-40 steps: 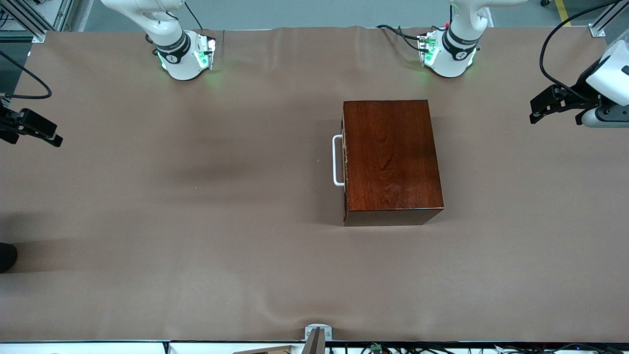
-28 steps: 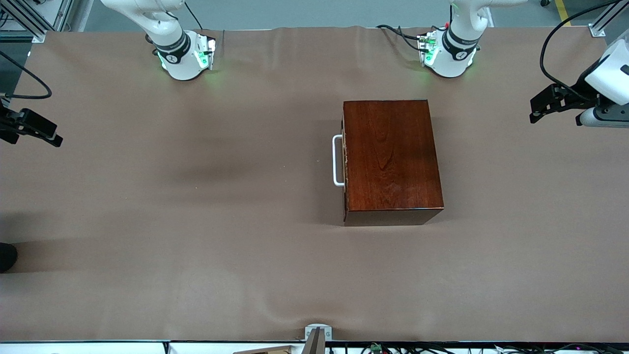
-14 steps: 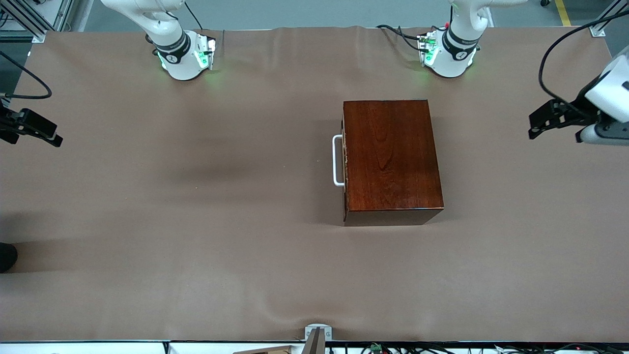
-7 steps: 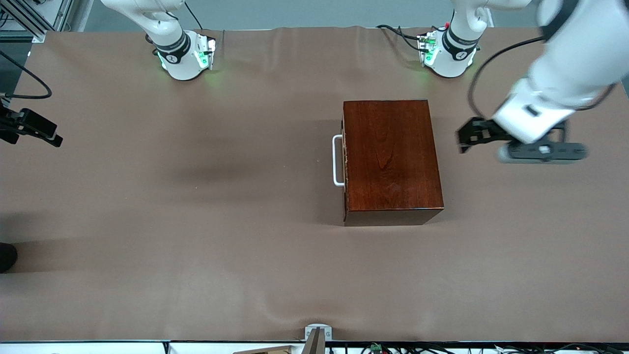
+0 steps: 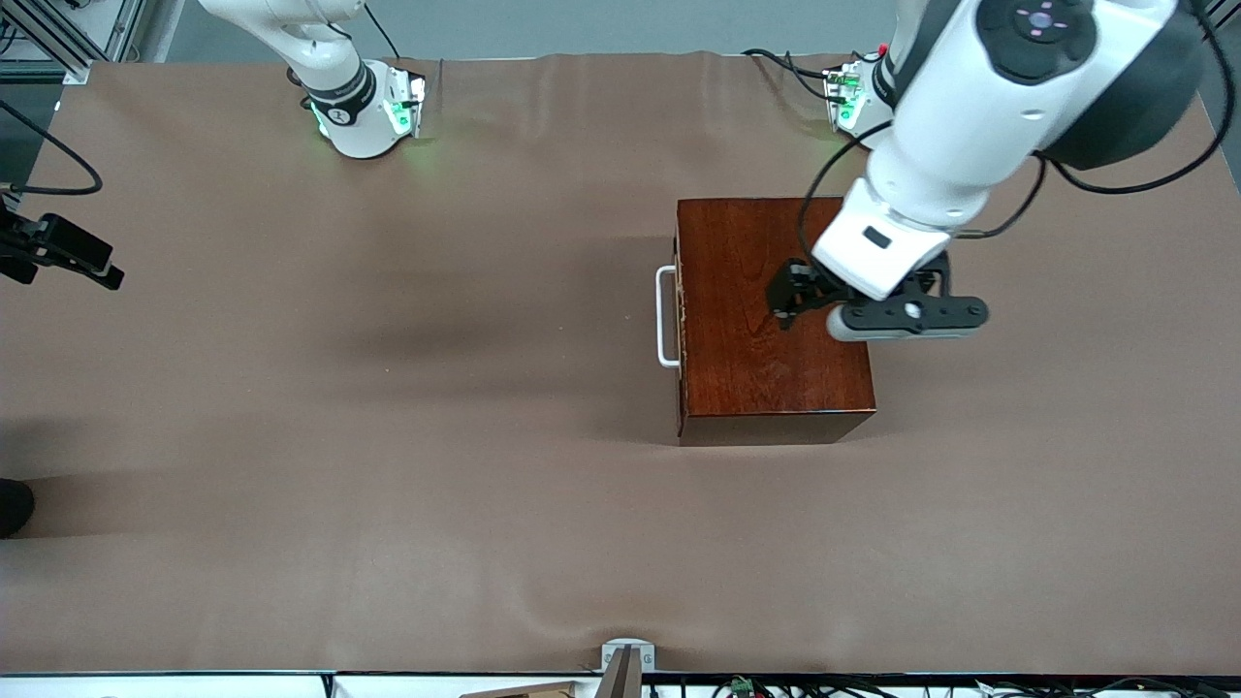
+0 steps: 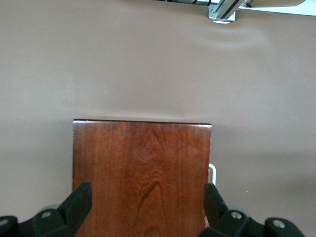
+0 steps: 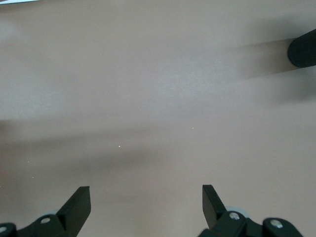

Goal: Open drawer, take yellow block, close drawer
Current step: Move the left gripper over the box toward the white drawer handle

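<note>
The right claw (image 5: 73,254) waits at the right arm's end of the brown cloth-covered surface (image 5: 388,436), its fingers (image 7: 79,202) spread wide over bare cloth. Much open room lies between it and the glossy reddish-brown wooden box (image 5: 771,310), which sits toward the left arm's end, well clear of every edge. The drawer is shut; only its white U-shaped bar handle (image 5: 665,316) shows, facing the right arm's end, so the small yellow block stays hidden. The left claw (image 5: 787,302), fingers (image 6: 81,197) wide, hovers over the box top. Likely risk: pulling the handle drags the unbraced box along the cloth.
</note>
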### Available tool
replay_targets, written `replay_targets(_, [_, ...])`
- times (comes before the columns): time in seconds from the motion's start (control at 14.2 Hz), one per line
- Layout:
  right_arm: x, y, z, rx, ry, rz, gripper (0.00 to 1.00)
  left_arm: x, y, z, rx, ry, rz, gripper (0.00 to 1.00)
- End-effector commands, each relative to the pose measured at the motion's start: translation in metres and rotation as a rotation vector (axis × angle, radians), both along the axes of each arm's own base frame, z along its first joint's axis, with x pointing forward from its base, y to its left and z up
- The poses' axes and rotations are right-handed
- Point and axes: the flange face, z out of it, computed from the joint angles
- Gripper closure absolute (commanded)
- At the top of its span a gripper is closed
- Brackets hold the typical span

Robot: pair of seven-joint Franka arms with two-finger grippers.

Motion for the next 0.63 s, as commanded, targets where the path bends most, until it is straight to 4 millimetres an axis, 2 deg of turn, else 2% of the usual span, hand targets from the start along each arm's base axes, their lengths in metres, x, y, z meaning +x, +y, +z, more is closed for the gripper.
replay_targets(0.0, [-0.002,-0.001,0.004,-0.01,-0.007,-0.006,0.0,-0.007,-0.012,0.003,0.001,-0.004,0.019,0.0])
replay_targets(0.28, [-0.002,0.0,0.004,-0.008,-0.006,-0.003,0.0,-0.011,-0.002,0.002,-0.005,0.022,0.055,0.0])
replay_targets(0.42, [-0.002,0.001,0.004,-0.01,-0.005,-0.002,0.0,-0.006,0.012,0.0,-0.049,0.058,0.159,0.0])
replay_targets(0.49, [-0.002,0.0,0.004,-0.01,-0.005,-0.003,0.0,-0.001,0.014,-0.005,-0.07,0.077,0.212,0.0])
replay_targets(0.56, [-0.002,0.001,0.004,-0.01,-0.007,-0.003,0.0,-0.002,0.005,-0.017,-0.049,0.092,0.207,0.0])
